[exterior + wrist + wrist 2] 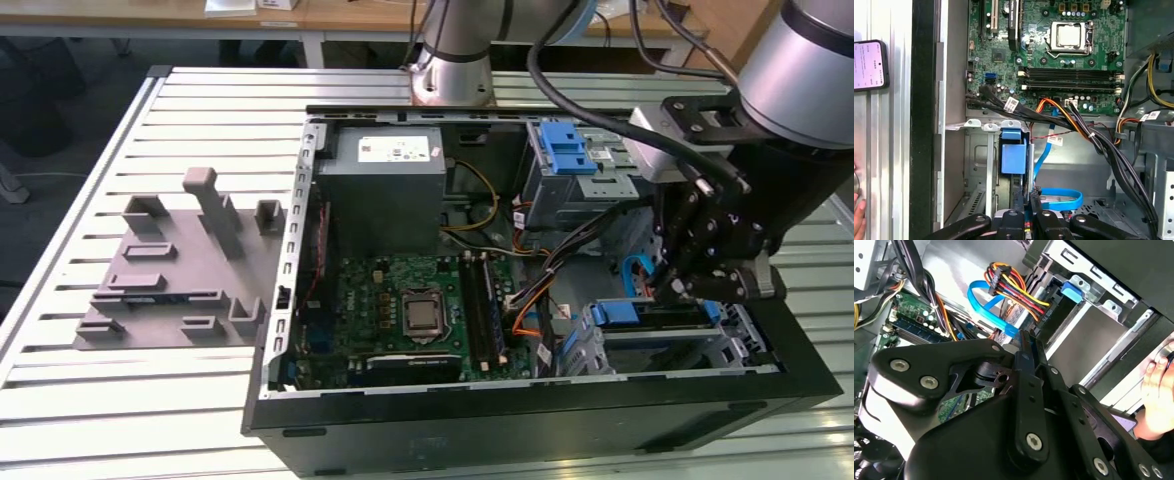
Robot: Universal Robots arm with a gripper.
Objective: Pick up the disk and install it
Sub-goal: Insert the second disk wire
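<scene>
Pincer [697, 285] low inside computer case [534, 420], beside blue-latched drive cage [654, 318].

Open black computer case [534, 420] on slatted metal table [80, 400]; grey plastic fixture block [174, 270] beside case, at exterior view's left; green motherboard [400, 310] inside case.

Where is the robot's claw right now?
The claw hangs on the exterior view's right, inside the open computer case, just above the silver drive bay.
</scene>
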